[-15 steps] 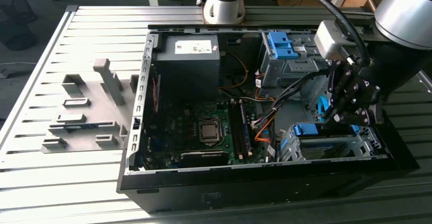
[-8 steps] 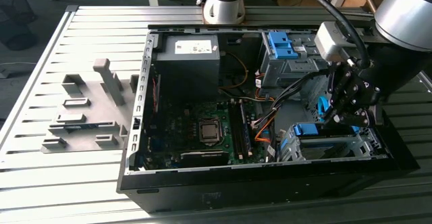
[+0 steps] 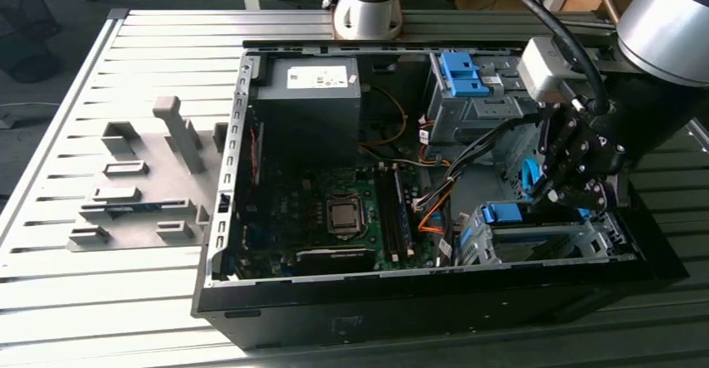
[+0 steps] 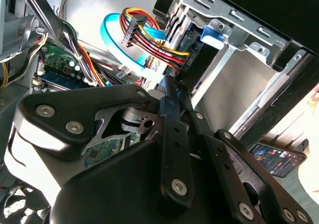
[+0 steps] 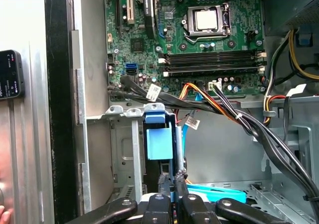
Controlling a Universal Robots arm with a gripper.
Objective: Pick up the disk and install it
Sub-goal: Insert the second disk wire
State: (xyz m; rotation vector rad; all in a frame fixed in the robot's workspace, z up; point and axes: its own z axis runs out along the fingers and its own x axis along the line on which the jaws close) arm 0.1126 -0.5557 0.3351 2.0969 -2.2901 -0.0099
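Hanging over the right side of an open computer case [image 3: 222, 285], the gripper [image 3: 576, 187] is sitting just above a metal drive cage [image 3: 543, 247] at the near right corner in the exterior view. The gripper's fingers [image 5: 174, 184] are showing pressed together in the first wrist view, so the gripper is clenched, with its tips touching or nearly touching the blue carrier of the disk [image 5: 159, 139].

In the exterior view, the disk [image 3: 515, 214] is appearing as a blue edge at the top of that cage, directly under and slightly left of the gripper, already seated in the bay rather than carried. Whether the fingers are actually pinching its frame is something I cannot tell.

That same view is also showing what the wrist cameras are missing: the slatted metal counter [image 3: 100, 293], a grey fixture [image 3: 144, 193] lying on it to the left of the case, the grey power supply box [image 3: 310, 94] at the far side, and a second blue carrier [image 3: 460, 73] in the far right bay.

The first wrist view is giving the green motherboard [image 5: 199, 35] with its processor socket and a bundle of black and orange cables [image 5: 224, 112] crossing above the bay. The second wrist view is showing the gripper linkage [image 4: 169, 149] up close, with red, yellow and blue cables [image 4: 144, 40] beyond it.
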